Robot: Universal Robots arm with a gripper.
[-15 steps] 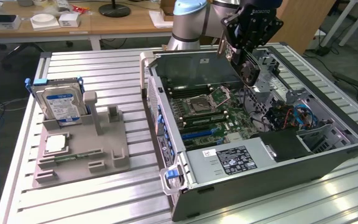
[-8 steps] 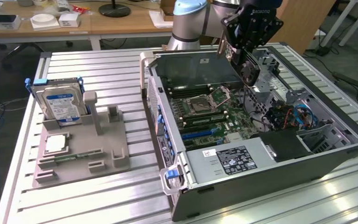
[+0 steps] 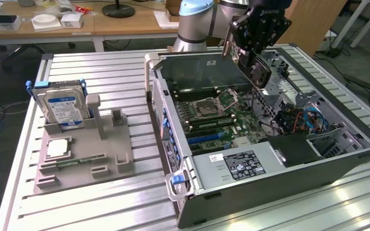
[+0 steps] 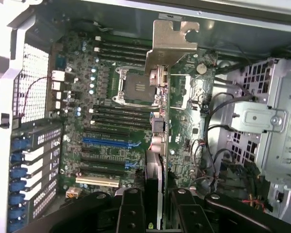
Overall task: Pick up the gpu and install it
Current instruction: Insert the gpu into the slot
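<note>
Black pincer [image 3: 252, 48] [image 4: 155, 206] clamped on thin dark gpu [image 3: 260, 72] [image 4: 170, 44] with silvery metal bracket, suspended over green motherboard [image 3: 227, 118] [image 4: 82, 97] in open grey case [image 3: 288, 187].

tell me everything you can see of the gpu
The gpu is a thin dark card with a silvery metal bracket at one end. It hangs on edge, tilted, above the open computer case, over the motherboard, not yet seated. The gripper clamps it; nothing else seems to touch it.

Arm [image 3: 194, 21]: rises upright behind the fingers.
Gripper [image 3: 252, 48]: points downward, slightly tilted.
Fingers [image 4: 133, 211]: partly closed, pinching the gpu [image 4: 155, 170] edge-on between them.
</note>
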